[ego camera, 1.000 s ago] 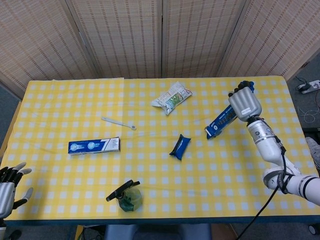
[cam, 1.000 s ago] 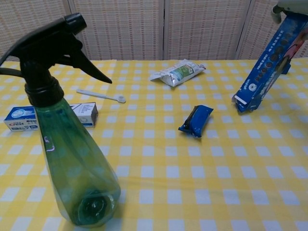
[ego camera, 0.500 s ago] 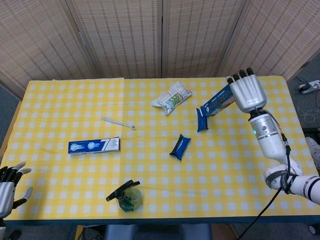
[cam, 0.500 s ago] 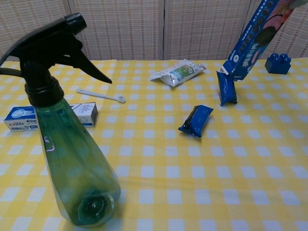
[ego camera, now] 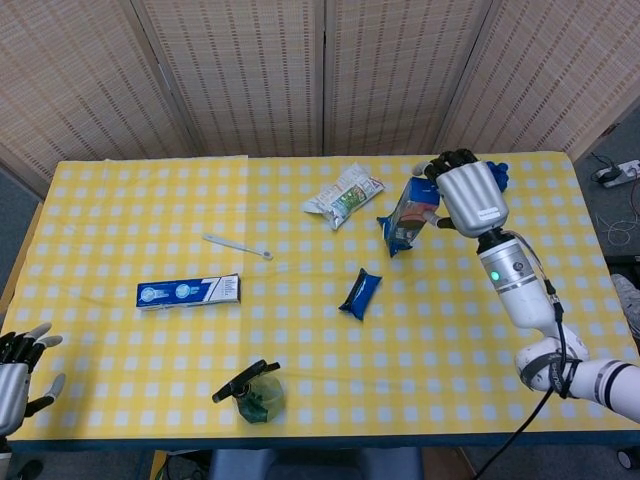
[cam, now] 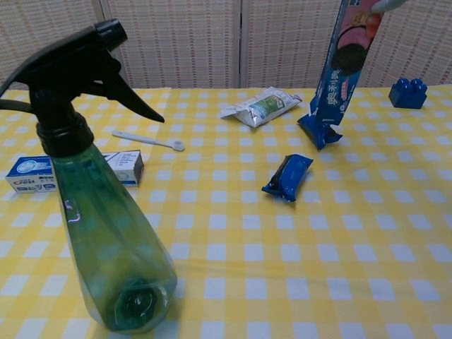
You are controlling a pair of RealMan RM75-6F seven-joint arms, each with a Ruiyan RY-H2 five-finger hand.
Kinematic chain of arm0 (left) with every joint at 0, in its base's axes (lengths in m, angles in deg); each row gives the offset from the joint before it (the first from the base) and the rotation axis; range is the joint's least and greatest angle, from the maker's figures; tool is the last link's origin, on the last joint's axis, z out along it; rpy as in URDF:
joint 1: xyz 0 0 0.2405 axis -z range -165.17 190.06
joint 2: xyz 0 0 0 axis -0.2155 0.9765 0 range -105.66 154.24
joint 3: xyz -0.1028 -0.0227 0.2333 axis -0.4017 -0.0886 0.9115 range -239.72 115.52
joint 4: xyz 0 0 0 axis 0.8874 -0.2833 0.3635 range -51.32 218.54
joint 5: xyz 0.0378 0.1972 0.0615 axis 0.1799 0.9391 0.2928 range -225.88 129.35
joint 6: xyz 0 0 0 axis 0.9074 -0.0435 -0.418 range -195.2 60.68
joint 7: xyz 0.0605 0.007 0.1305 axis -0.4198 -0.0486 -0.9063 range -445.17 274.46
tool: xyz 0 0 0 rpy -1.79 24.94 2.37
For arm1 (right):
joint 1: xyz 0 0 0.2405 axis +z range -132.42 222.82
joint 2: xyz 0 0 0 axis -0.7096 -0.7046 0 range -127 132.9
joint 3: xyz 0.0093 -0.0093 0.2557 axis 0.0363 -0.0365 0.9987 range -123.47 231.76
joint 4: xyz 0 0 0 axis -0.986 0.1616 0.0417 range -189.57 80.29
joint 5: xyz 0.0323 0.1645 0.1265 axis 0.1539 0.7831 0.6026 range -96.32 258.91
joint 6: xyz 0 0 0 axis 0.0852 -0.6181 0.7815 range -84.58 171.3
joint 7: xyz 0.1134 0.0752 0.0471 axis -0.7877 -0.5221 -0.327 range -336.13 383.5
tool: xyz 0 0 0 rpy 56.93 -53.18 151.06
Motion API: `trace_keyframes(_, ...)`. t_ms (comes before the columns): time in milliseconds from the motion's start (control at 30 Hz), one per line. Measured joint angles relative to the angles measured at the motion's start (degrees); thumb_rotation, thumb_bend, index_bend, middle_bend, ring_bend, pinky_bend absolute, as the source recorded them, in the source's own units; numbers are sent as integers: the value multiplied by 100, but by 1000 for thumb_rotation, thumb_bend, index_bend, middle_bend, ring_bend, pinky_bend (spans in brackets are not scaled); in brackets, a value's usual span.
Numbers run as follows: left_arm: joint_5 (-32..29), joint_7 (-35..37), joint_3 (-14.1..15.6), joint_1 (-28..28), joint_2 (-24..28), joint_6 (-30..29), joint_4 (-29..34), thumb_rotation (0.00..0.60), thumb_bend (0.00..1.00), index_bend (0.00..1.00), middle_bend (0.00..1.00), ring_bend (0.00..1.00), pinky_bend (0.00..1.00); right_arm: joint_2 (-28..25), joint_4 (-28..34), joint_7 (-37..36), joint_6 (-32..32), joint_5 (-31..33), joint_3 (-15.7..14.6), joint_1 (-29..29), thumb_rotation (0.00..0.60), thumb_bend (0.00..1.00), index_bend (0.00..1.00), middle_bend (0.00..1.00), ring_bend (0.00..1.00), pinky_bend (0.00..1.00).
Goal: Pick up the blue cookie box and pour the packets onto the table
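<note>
Checkered cloth [ego camera: 150, 200], glossy rectangular blue cookie box [cam: 344, 53]

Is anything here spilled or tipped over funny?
Yes. The right hand holds the blue cookie box upended above the table, and a blue packet lies just under its open lower end. Another packet already lies loose on the cloth. That fits the pouring, so it's no accident.

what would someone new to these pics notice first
Most striking is the blue cookie box held nearly upright over the far right of the table by the right robot hand, with a blue packet lying just under its lower end. In the chest view a green spray bottle looms at near left. Another blue packet lies mid-table.
</note>
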State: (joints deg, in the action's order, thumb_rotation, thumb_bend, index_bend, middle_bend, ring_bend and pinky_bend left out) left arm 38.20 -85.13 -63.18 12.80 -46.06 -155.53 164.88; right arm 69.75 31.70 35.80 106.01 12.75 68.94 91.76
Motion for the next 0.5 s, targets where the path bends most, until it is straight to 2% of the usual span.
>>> trace_keyframes(300, -9, -39, 9, -1, 3, 13, 27, 600, 333, 352, 195, 181, 88, 782, -335, -1627, 69, -511, 78, -25, 600, 144, 344, 475, 289, 284)
trace_keyframes(500, -1, -47, 27, -12, 0, 8, 44, 600, 333, 352, 195, 181, 88, 1564, -1147, -2241, 243, -630, 171, 12, 600, 144, 345, 475, 289, 284)
